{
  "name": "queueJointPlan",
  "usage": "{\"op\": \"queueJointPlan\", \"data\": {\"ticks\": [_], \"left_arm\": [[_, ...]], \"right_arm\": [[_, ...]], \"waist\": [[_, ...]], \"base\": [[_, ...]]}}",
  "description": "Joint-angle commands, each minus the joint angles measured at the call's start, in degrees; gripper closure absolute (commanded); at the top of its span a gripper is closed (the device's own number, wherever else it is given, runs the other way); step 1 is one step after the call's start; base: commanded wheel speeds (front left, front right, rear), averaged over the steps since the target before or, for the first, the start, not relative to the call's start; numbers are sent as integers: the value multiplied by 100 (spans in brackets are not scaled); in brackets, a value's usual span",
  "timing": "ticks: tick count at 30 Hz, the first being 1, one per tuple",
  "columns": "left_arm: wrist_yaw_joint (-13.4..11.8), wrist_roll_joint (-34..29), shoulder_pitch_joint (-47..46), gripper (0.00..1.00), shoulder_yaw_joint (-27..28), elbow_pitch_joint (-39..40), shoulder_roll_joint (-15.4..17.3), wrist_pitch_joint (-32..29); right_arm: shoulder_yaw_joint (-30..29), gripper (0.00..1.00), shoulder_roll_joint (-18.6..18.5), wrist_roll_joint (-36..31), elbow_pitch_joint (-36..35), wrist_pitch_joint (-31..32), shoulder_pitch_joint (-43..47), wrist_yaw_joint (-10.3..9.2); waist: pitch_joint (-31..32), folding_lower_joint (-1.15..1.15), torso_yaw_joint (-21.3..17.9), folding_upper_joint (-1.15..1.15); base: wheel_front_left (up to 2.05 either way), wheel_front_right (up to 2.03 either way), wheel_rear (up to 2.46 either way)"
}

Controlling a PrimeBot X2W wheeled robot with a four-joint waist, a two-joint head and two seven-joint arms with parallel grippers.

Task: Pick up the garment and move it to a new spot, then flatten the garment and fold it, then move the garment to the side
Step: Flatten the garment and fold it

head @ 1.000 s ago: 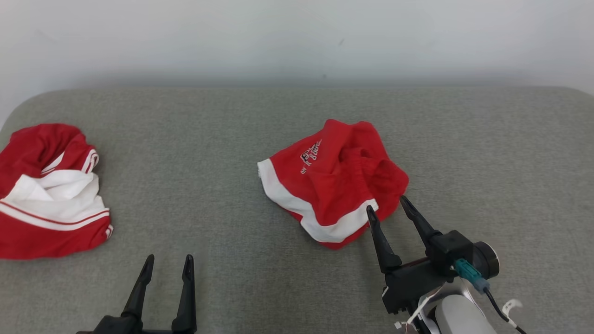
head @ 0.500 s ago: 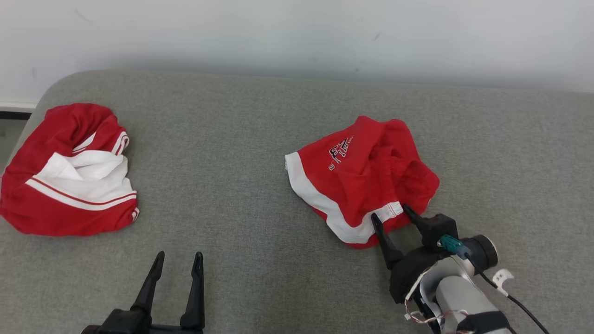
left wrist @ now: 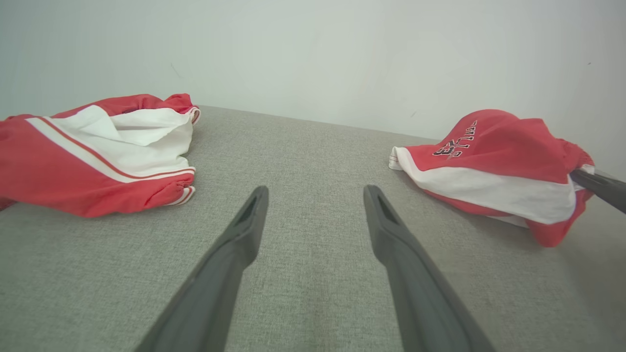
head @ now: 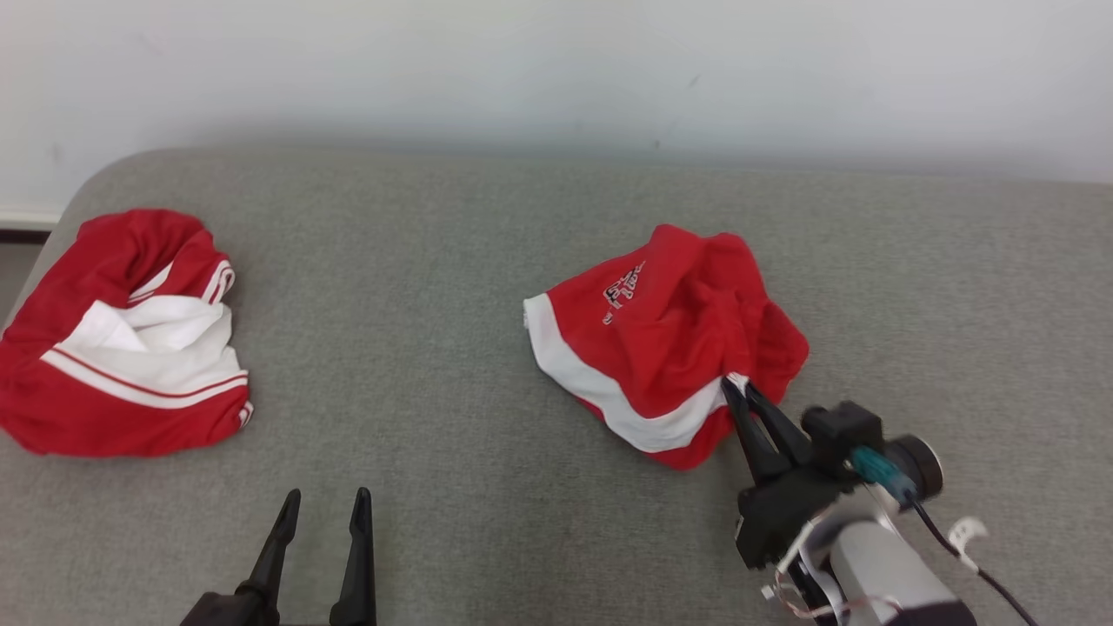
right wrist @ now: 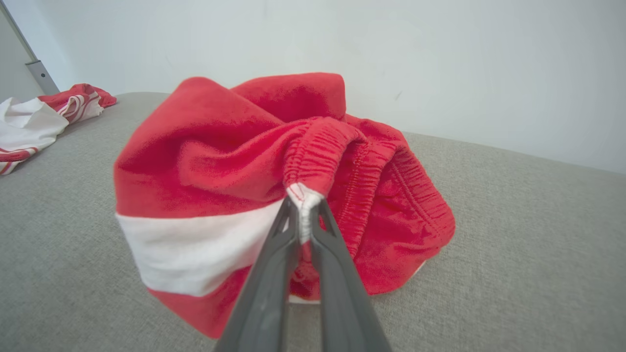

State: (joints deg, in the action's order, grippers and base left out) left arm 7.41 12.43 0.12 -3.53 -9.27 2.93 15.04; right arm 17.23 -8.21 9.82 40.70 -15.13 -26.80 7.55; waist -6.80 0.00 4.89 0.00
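The garment is a crumpled pair of red shorts with a white band and dark lettering, lying right of centre on the grey cushion; it also shows in the left wrist view and the right wrist view. My right gripper is shut on the garment's near edge, pinching a white seam corner between its fingertips. My left gripper stands open low at the front left, nothing between its fingers, well apart from the garment.
A second red and white garment lies bunched at the cushion's far left, near the rounded left edge. The grey cushion ends at a pale wall behind. Bare cushion lies between the two garments.
My right gripper has gone from open beside the garment's near edge to shut on its white seam corner. The head view has shifted. The left gripper has stayed open.
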Motion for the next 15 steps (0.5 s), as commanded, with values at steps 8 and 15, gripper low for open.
{"op": "queueJointPlan", "data": {"ticks": [8,15], "left_arm": [[7,-13,153,0,65,12,-6,18],[7,-33,174,0,35,4,-5,17]], "right_arm": [[-426,100,2,106,-1586,-4,1450,-12],[-717,100,241,72,-2379,-4,2630,-12]], "waist": [[266,0,-485,0],[293,0,-709,0]], "base": [[0,0,0],[0,0,0]]}}
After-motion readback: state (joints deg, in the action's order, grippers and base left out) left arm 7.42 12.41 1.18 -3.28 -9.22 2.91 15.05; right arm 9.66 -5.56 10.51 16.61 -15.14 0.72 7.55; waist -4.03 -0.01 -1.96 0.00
